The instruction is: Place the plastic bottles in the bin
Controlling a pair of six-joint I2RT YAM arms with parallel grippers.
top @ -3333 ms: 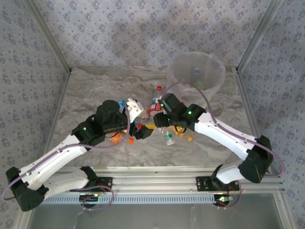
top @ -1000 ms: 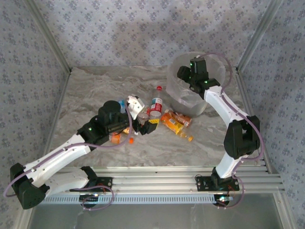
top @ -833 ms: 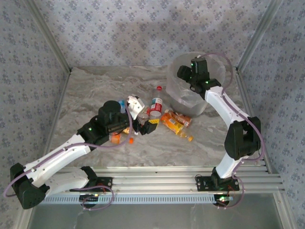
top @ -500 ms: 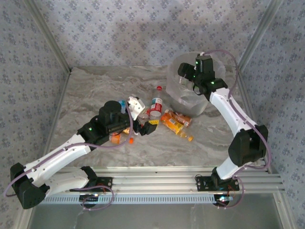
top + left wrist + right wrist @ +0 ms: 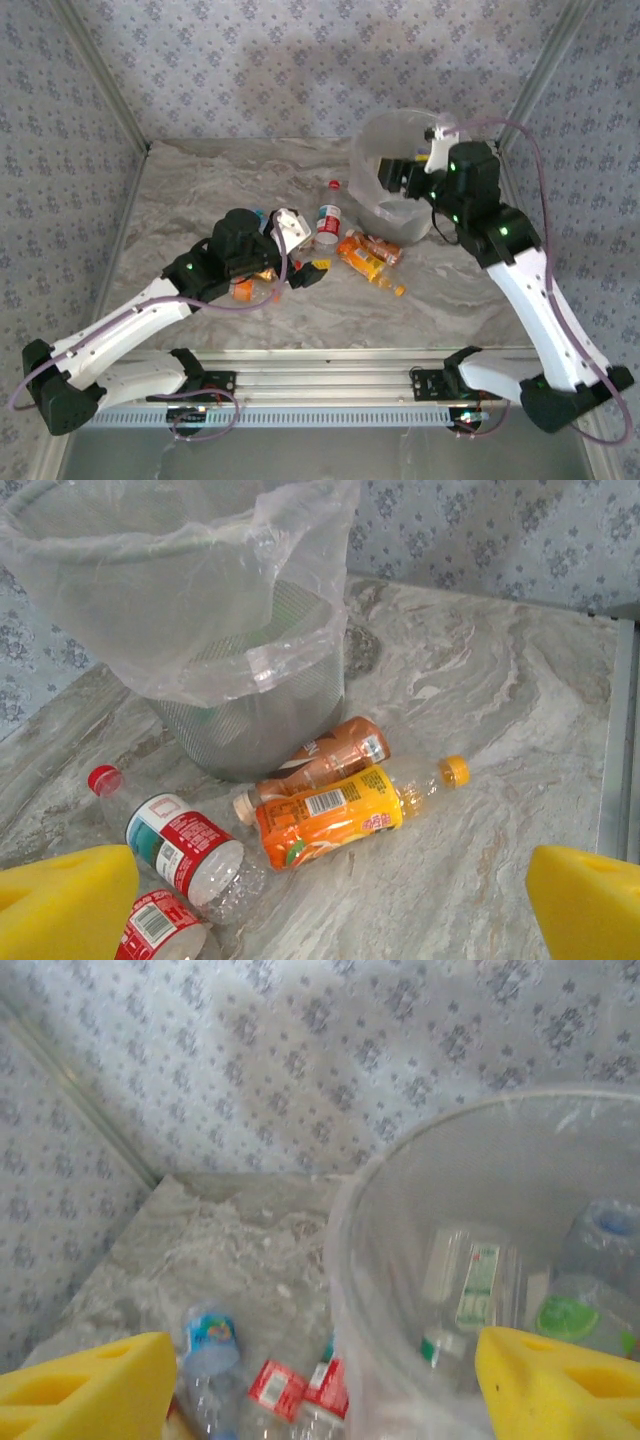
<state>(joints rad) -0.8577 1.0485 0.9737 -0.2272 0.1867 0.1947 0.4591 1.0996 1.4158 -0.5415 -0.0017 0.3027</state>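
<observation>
Left claw [image 5: 330,908]: we see its yellow tips spread wide at the two lower corners of the left wrist view, with nothing between them.
Left claw from above [image 5: 300,250]: it hangs over the left part of the bottle heap on the counter [image 5: 200,190].
Right claw [image 5: 320,1385]: its yellow tips stand apart and we see nothing gripped.
Right claw from above [image 5: 395,175]: it sits at the near rim of the bin [image 5: 400,116].
Bin: it stands upright at the far right of the counter, its clear bag folded over the rim.
Bottles in the bin: we make out a green-and-white labelled bottle [image 5: 480,1285], a blue-capped bottle [image 5: 600,1222] and a green-labelled bottle [image 5: 565,1315] lying inside.
Bottles on the counter: an orange-labelled bottle [image 5: 330,815] lies on its side touching a brown bottle [image 5: 335,755], both just beside the bin's base.
Red-labelled bottle [image 5: 180,845]: it lies to their left, red cap pointing away from the claw.
Blue-labelled bottle [image 5: 205,1345]: it lies on the counter outside the bin.
</observation>
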